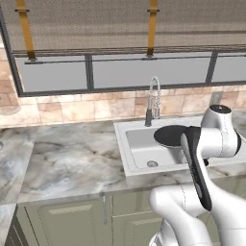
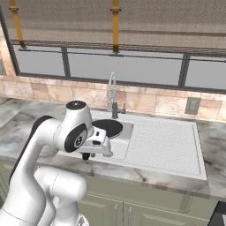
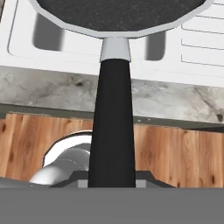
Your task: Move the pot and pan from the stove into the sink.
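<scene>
pan [image 3: 118,13] handle in fingers [image 3: 144,177], over sink [image 1: 139,144]

A kitchen: sink [image 1: 126,144], faucet [image 1: 153,98], marble counter [image 1: 67,158], seemingly cabinets below

We see the shallow round black frying pan [image 1: 171,135] hovering over the white rectangular sink basin [image 1: 139,149], its handle running back behind our white arm, which hides the pincer. Beyond the pan stands the tall chrome spring faucet [image 1: 153,101]; the grey marble countertop [image 1: 67,158] spreads left.
</scene>
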